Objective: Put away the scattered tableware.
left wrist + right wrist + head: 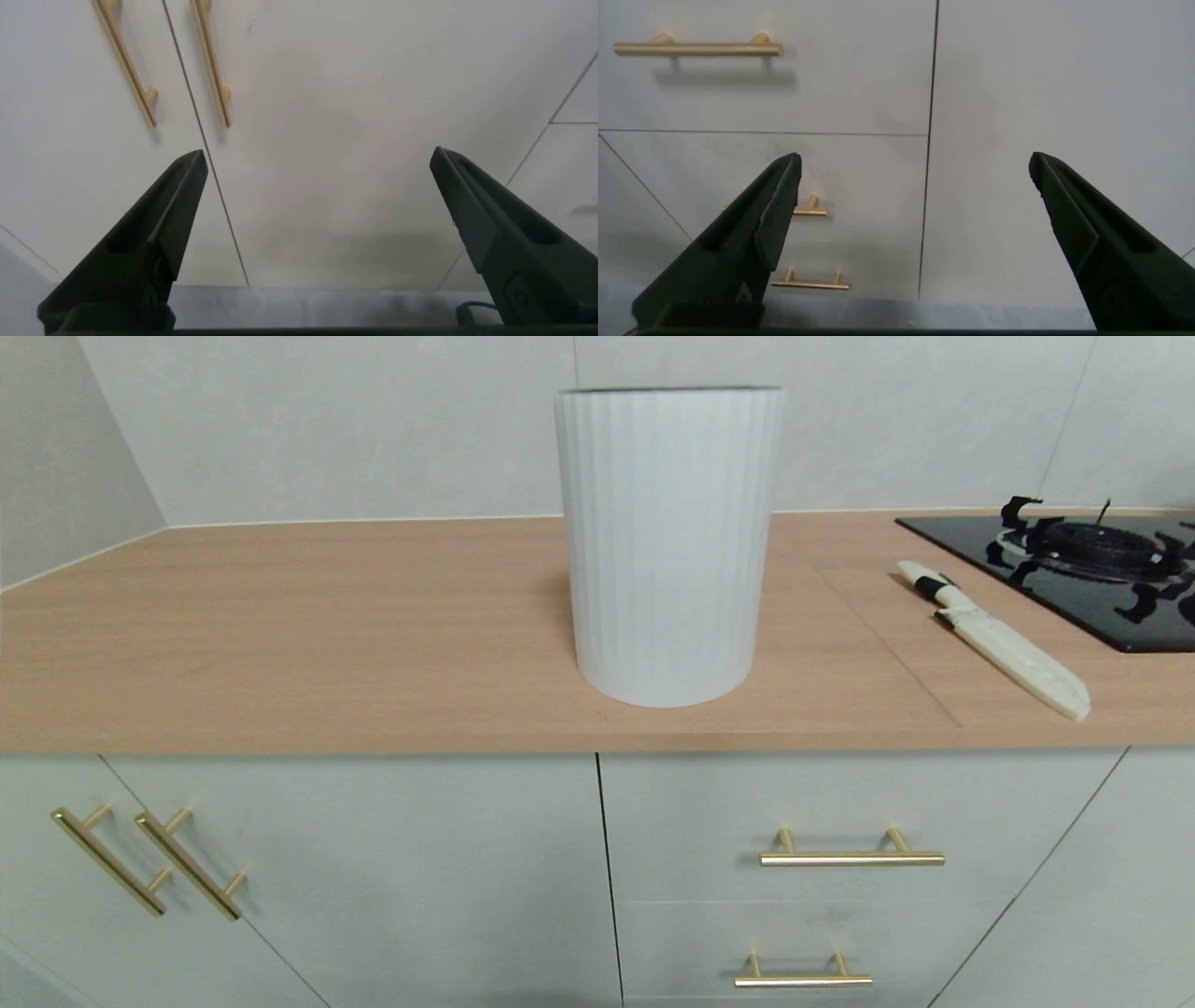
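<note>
A tall white ribbed cylindrical holder (667, 546) stands upright near the front edge of the wooden countertop (327, 635). To its right a white-bladed knife with a black band on its white handle (994, 637) lies flat on the counter beside the hob. My left gripper (318, 163) is open with nothing between its fingers, facing the pale cabinet doors below the counter. My right gripper (915, 168) is open as well and holds nothing, facing the drawer fronts.
A black gas hob with a burner grate (1083, 565) takes up the back right of the counter. Under the counter are cabinet doors with gold bar handles (149, 868) and drawers with gold handles (851, 855). Grey tiled walls close off the back and left.
</note>
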Robot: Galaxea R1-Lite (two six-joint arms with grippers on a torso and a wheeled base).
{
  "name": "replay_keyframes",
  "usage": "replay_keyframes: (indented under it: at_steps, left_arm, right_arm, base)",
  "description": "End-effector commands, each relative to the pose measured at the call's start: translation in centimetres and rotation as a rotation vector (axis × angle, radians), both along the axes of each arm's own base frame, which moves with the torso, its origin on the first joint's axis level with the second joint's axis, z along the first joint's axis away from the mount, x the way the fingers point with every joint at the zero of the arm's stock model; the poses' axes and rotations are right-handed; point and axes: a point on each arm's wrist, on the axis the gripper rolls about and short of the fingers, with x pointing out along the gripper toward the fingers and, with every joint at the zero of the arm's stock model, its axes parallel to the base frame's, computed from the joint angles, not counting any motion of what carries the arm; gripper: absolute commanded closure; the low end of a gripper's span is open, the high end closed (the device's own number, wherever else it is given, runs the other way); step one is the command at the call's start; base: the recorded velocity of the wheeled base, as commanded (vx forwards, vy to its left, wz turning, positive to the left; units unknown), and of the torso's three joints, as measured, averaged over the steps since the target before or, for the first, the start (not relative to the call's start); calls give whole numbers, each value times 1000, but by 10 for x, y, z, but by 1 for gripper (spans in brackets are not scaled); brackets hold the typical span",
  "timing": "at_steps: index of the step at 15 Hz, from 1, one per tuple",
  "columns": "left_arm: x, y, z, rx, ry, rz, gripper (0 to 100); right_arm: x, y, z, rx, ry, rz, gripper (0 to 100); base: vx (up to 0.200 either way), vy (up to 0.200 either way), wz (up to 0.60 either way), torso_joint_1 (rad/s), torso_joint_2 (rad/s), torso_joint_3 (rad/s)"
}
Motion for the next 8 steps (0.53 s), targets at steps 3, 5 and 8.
replay_keyframes:
  at_steps: [3,5,8]
  left_arm:
    - [0,0,0,-1,0,0,0]
    - [0,0,0,-1,1,0,0]
    - [0,0,0,-1,1,0,0]
  right_arm:
    - [0,0,0,1,1,1,0]
    - [0,0,0,1,1,1,0]
    - [0,0,0,-1,1,1,0]
  base:
    - [0,0,0,137,-522,-307]
    - [0,0,0,166,-471,-298]
    - [0,0,0,178,-478,-282]
